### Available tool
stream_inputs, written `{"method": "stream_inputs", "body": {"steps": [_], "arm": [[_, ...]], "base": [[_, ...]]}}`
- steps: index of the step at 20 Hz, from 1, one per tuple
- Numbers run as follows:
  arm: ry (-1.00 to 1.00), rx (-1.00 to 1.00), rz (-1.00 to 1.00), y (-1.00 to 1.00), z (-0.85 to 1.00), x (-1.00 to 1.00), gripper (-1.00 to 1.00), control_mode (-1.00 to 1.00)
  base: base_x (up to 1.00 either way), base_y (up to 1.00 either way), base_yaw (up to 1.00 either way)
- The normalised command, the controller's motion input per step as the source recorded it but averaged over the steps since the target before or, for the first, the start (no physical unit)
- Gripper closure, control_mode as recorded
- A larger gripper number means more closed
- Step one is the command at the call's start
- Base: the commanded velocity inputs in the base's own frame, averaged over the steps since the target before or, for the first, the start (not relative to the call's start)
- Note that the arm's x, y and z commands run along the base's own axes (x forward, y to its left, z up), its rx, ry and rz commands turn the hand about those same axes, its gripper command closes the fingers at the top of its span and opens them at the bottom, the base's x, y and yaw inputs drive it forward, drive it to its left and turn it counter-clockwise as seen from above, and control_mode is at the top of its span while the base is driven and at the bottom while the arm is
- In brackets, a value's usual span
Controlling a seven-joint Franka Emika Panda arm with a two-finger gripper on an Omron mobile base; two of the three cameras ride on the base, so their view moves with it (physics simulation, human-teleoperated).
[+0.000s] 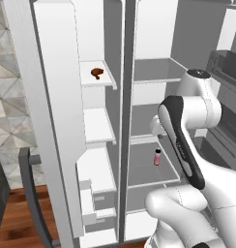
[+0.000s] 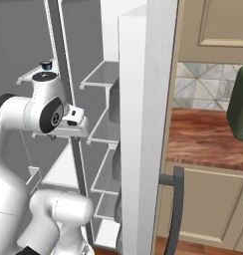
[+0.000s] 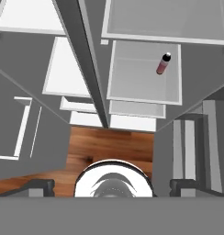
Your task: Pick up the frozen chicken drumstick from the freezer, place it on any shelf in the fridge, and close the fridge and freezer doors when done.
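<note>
The brown chicken drumstick (image 1: pixel 96 72) lies on an upper white shelf (image 1: pixel 98 81) of the freezer, the left compartment, whose door (image 1: pixel 42 126) stands wide open. The fridge compartment (image 1: pixel 154 97) to the right is open too; its door (image 2: pixel 143 129) fills the middle of the right base view. My gripper (image 3: pixel 111 186) is open and empty, its fingertips (image 3: pixel 38 186) far apart. It points downward in front of the fridge's middle shelves, well below and to the right of the drumstick. My arm's elbow (image 1: pixel 199 101) blocks part of the fridge.
A pink bottle (image 1: pixel 157 157) (image 3: pixel 163 64) stands on a lower glass fridge shelf (image 3: pixel 132 87). A grey divider (image 1: pixel 124 121) separates the two compartments. Dark door handles (image 1: pixel 30 193) (image 2: pixel 176 209) jut out. A wooden counter (image 2: pixel 208 134) carries a dark green appliance (image 2: pixel 240 104). Wood floor (image 3: pixel 114 147) lies below.
</note>
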Motion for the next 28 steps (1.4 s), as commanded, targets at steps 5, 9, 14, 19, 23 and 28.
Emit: {"method": "stream_inputs", "body": {"steps": [5, 9, 14, 19, 23, 28], "arm": [[0.0, 0.0, 0.0, 0.0, 0.0, 0.0, -1.0, 1.0], [0.0, 0.0, 0.0, 0.0, 0.0, 0.0, -1.0, 1.0], [0.0, 0.0, 0.0, 0.0, 0.0, 0.0, -1.0, 1.0], [0.0, 0.0, 0.0, 0.0, 0.0, 0.0, -1.0, 1.0], [0.0, 0.0, 0.0, 0.0, 0.0, 0.0, -1.0, 1.0], [0.0, 0.0, 0.0, 0.0, 0.0, 0.0, -1.0, 1.0]], "base": [[0.01, 0.23, 0.0], [0.01, 0.36, 0.0], [0.07, 0.25, 0.0], [0.2, 0.19, 0.0], [0.28, 0.24, 0.0], [0.25, 0.24, 0.0]]}}
